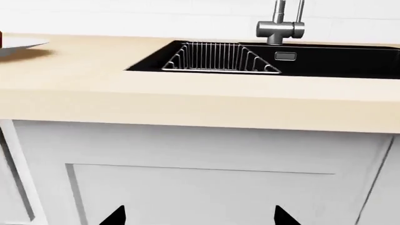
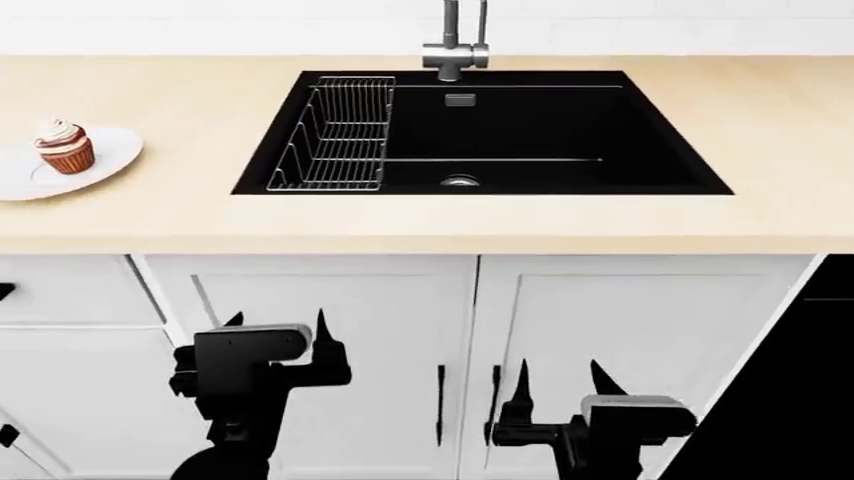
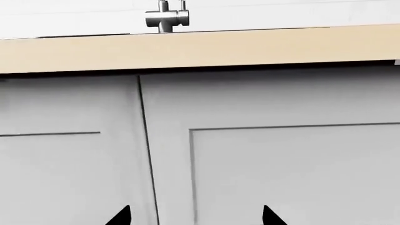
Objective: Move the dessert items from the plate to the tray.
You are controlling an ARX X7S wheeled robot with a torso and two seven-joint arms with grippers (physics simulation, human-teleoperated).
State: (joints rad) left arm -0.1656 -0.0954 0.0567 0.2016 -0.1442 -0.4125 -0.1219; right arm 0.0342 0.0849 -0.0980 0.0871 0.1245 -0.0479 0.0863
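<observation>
Cupcake (image 2: 66, 146) sits on a white plate (image 2: 114, 158) at the far left of the table (image 2: 160, 215), well apart from both arms. Only one dessert shows; no cone and no tray in any view. Plate edge just visible in the left wrist view (image 1: 22, 47).

Handling, as a judgement: light, small, top-heavy. Frosting is white with a darker swirl and a peaked tip, soft, and would smear or crush under any contact. Red-brown wrapper is pleated and tapers toward the base, so it may slip upward out of a squeeze. Best hold looks like the wrapper's sides, low and below the frosting line, fingers level, light pressure. Plate is smooth, glossy and shallow-rimmed; the cupcake could slide on it if nudged sideways.

Left gripper (image 2: 278, 327): black, pointed fingers spread apart, holding nothing, hanging below table height in front of the white cabinet doors (image 2: 320, 310). Right gripper (image 2: 558, 378): same build, fingers spread, holding nothing, also low by the cabinets. Both wrist views show only the two dark fingertips with a wide gap.

Surroundings: table top is pale matte wood tone with a rounded front edge. Black sink (image 2: 534, 130) set into it, flat-walled, hard. Wire dish rack (image 2: 340, 140) of thin chrome rods stands in the sink's left part. Brushed-metal faucet (image 2: 457, 50) behind the sink.

Left arm is the nearer one to the plate.
</observation>
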